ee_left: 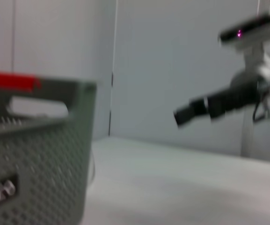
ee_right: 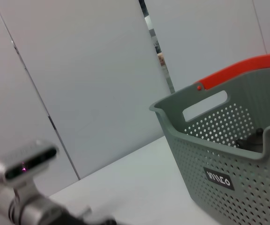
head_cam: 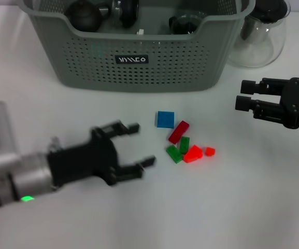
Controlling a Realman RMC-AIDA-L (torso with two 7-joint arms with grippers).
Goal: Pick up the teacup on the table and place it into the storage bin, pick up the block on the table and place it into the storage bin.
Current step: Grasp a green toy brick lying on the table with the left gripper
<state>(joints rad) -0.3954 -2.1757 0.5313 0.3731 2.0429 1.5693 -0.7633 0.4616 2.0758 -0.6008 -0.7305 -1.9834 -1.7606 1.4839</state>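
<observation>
Left gripper [head_cam: 135, 146]: low over the table, left of the block cluster, fingers spread wide and empty, opening aimed toward the blocks.
Right gripper [head_cam: 244, 95]: hovering right of the cluster, below the glass jug [head_cam: 258, 39]; fingers slightly parted, nothing between them.
Blocks: loose cluster on the white table [head_cam: 232, 207] in front of the bin — blue block [head_cam: 165, 119] at the near-bin edge, red block [head_cam: 179, 132] just beside it, two green blocks [head_cam: 179, 149] and a red wedge [head_cam: 194, 154] touching or nearly so, small red cube [head_cam: 210, 151] at the far right.
Key relation: blue block lies just right of and slightly beyond the left fingertips; left gripper clearly nearer than the right.
Long axis: blue block roughly square, no strong axis; red block long, running diagonally toward the bin.
Storage bin [head_cam: 139, 62]: beyond the cluster, front wall facing the blocks, top open.
Teacup: not on the open table; dark rounded items sit inside the bin, possibly a cup among them, hard to say from the head view.
Stage, judged: block pick not yet made.
Room: bare table on the left-gripper side of the blue block; red block crowds its other side, a tight spot for a finger.
Edges: bin rim high, so a clear lift needed before carrying over.
</observation>
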